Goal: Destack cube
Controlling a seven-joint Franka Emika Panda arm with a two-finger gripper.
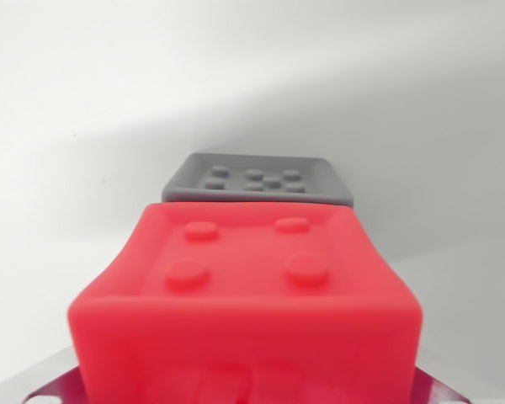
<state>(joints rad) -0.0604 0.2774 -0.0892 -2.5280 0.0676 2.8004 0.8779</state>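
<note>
- Red cube (244, 295) fills the lower middle of the wrist view, close to the camera and slightly blurred.
- Its upper face shows four round raised studs set in a shallow recessed square.
- Grey cube (259, 178) lies just behind the red one, higher in the picture, partly hidden by the red cube's far edge; whether the two touch cannot be told.
- Its upper face carries several small raised studs.
- Both cubes sit against a pale, plain surface (84, 126) with a soft shadow across it.
- Dark reddish metallic parts (55, 385) show at the bottom corners, beneath the red cube.
- These parts are the gripper fingers, holding the red cube between them.
</note>
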